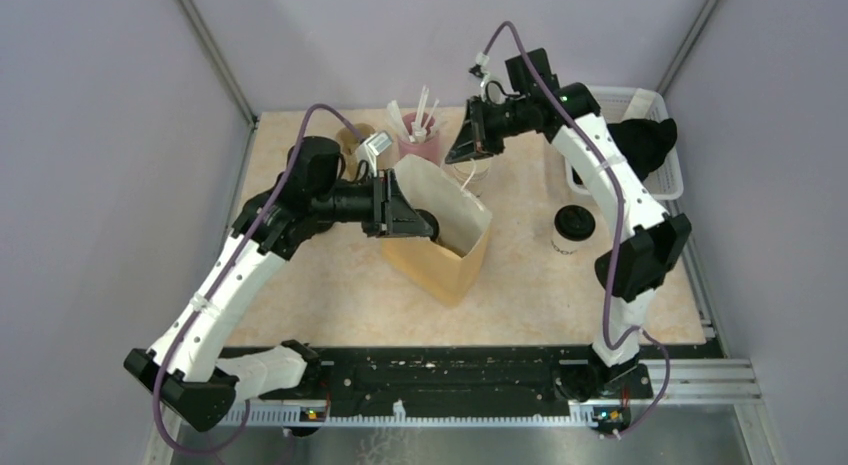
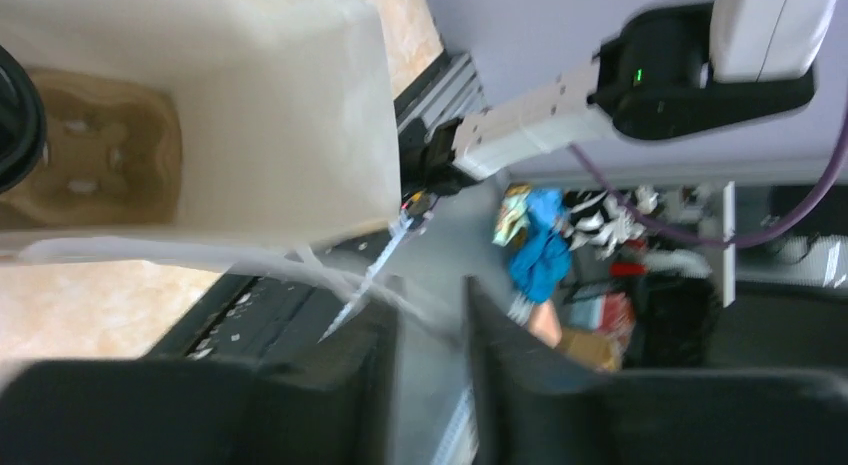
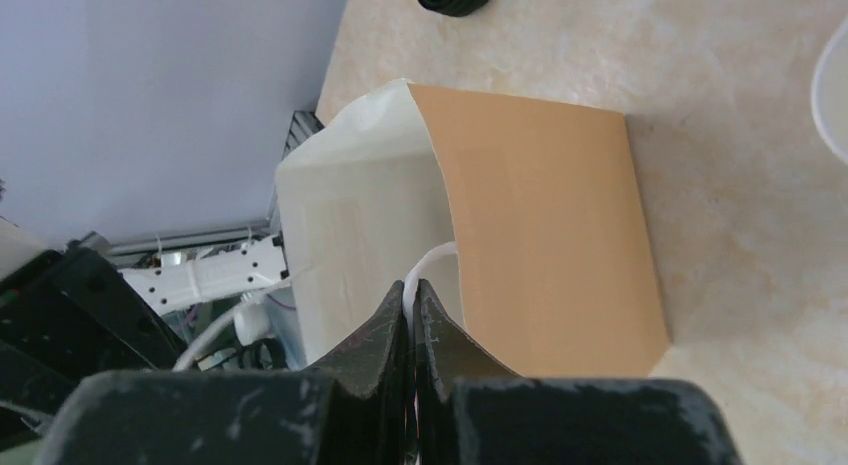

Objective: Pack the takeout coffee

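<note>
A brown paper bag (image 1: pixel 450 253) stands mid-table, its mouth tipped up and to the left. One takeout coffee (image 1: pixel 573 228), a white cup with a black lid, stands on the table to the right of the bag. My right gripper (image 1: pixel 462 145) is behind the bag and shut on its white handle (image 3: pixel 432 257). My left gripper (image 1: pixel 405 210) is at the bag's mouth. In the left wrist view its jaws (image 2: pixel 430 295) stand apart, with a blurred white handle strand (image 2: pixel 300 265) crossing them. A brown cup carrier (image 2: pixel 100 165) lies inside the bag, with a black lid edge (image 2: pixel 12 115) beside it.
A pink cup of stirrers (image 1: pixel 418 135) stands behind the bag. A white basket (image 1: pixel 655 145) sits at the back right. A white rim (image 3: pixel 835 85) shows at the right edge of the right wrist view. The black rail (image 1: pixel 450 370) runs along the near edge.
</note>
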Controlling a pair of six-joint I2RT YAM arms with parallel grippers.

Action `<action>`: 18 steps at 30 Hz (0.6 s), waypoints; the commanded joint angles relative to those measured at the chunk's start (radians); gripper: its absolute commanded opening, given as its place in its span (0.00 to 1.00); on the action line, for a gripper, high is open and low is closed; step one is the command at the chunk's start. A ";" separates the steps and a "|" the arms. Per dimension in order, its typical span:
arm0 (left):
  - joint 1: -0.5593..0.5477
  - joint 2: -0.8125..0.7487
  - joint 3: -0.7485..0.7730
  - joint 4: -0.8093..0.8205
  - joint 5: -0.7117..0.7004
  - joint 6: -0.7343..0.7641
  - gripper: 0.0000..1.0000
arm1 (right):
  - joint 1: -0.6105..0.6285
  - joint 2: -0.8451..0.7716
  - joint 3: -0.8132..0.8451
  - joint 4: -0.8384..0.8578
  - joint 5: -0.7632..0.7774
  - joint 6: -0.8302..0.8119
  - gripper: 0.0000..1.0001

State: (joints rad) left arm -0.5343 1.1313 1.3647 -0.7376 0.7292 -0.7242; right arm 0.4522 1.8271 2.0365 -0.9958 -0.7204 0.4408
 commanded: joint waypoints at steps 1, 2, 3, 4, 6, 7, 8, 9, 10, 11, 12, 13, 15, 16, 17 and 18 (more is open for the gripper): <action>-0.009 0.016 0.028 0.053 0.051 0.030 0.46 | 0.030 0.103 0.227 -0.099 -0.003 -0.105 0.03; -0.008 0.015 0.046 0.023 0.023 0.062 0.56 | 0.030 0.122 0.278 -0.144 0.028 -0.113 0.05; -0.008 0.015 0.066 -0.008 -0.001 0.095 0.61 | 0.030 0.141 0.332 -0.192 0.073 -0.125 0.11; -0.006 0.016 0.093 -0.043 -0.027 0.131 0.64 | 0.031 0.155 0.387 -0.248 0.111 -0.135 0.17; -0.006 0.034 0.166 -0.142 -0.092 0.202 0.70 | 0.031 0.165 0.462 -0.328 0.178 -0.140 0.30; -0.004 0.046 0.206 -0.192 -0.139 0.234 0.73 | 0.031 0.157 0.473 -0.350 0.207 -0.139 0.35; -0.002 0.057 0.249 -0.236 -0.184 0.257 0.78 | 0.030 0.142 0.471 -0.365 0.241 -0.130 0.41; 0.002 0.068 0.288 -0.265 -0.228 0.276 0.80 | 0.032 0.126 0.466 -0.381 0.276 -0.125 0.47; 0.007 0.081 0.339 -0.290 -0.285 0.285 0.84 | 0.032 0.107 0.459 -0.394 0.317 -0.120 0.55; 0.015 0.098 0.385 -0.318 -0.342 0.288 0.88 | 0.031 0.089 0.453 -0.405 0.357 -0.114 0.63; 0.028 0.118 0.433 -0.359 -0.431 0.289 0.91 | 0.030 0.071 0.445 -0.421 0.392 -0.110 0.72; 0.041 0.143 0.479 -0.392 -0.494 0.289 0.92 | 0.030 0.055 0.442 -0.434 0.430 -0.105 0.78; 0.080 0.194 0.551 -0.436 -0.585 0.288 0.97 | 0.031 0.024 0.431 -0.460 0.504 -0.091 0.85; 0.114 0.221 0.569 -0.444 -0.603 0.288 0.98 | 0.031 0.010 0.422 -0.474 0.540 -0.083 0.87; 0.160 0.245 0.574 -0.438 -0.584 0.286 0.98 | 0.030 -0.008 0.410 -0.485 0.570 -0.077 0.89; 0.212 0.266 0.565 -0.411 -0.521 0.290 0.98 | 0.029 -0.036 0.394 -0.492 0.599 -0.074 0.91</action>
State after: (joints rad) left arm -0.4427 1.3083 1.9045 -1.0916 0.2920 -0.4686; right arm 0.4835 1.9156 2.4519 -1.4143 -0.3035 0.3431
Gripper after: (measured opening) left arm 0.978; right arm 0.879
